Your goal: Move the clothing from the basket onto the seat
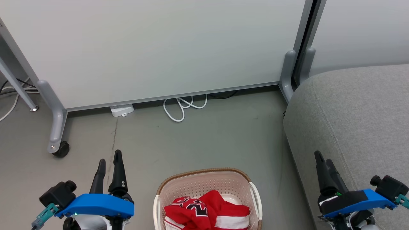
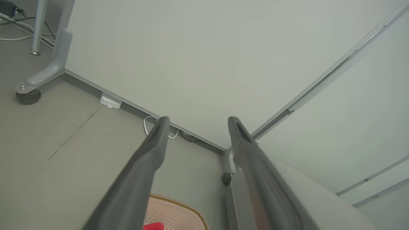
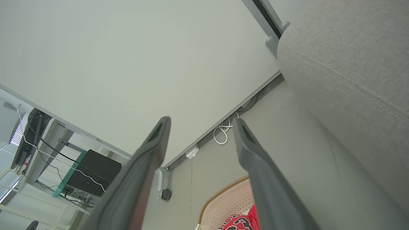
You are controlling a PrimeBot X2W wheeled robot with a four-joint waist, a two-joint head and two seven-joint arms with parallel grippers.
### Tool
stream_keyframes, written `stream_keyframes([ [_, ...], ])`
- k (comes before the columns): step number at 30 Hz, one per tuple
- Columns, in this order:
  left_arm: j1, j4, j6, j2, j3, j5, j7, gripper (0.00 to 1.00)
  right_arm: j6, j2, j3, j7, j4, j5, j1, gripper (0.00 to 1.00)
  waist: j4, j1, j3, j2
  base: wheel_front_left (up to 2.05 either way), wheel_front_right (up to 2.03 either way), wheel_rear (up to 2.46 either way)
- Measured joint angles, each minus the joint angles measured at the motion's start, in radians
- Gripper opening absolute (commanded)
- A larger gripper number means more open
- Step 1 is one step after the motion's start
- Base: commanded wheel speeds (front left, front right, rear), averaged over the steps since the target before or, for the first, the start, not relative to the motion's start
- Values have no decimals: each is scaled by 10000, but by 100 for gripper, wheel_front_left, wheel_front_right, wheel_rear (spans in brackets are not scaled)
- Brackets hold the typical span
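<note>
The cream perforated basket (image 1: 204,183) with a brown rim stands on the floor at the bottom middle of the head view. Red clothing (image 1: 207,212) lies bunched inside it: a jersey with black-and-white print on the left and a red piece with a white band on the right. The grey seat (image 1: 354,118) fills the right side. My left gripper (image 1: 110,161) is open, left of the basket and above the floor. My right gripper (image 1: 322,159) is open over the seat's front edge. The basket rim (image 2: 179,202) and the printed jersey (image 3: 236,222) peek in low in the wrist views.
A white partition panel (image 1: 153,48) on a grey wheeled foot (image 1: 59,147) stands behind the basket. A coiled white cable (image 1: 182,107) and a small white box (image 1: 122,110) lie at its base. Bare grey floor lies between basket and panel.
</note>
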State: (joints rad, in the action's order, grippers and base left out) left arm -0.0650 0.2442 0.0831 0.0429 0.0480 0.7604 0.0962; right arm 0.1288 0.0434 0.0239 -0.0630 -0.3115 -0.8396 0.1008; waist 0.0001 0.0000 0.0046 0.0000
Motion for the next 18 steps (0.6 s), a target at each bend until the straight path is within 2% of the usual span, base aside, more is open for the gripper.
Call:
stream_keyframes([
  [18, -115, 132, 29, 19, 314, -2027, 483, 100, 2, 10, -115, -151, 2, 1921, 138, 100, 21, 0, 29, 0, 0, 0, 0],
])
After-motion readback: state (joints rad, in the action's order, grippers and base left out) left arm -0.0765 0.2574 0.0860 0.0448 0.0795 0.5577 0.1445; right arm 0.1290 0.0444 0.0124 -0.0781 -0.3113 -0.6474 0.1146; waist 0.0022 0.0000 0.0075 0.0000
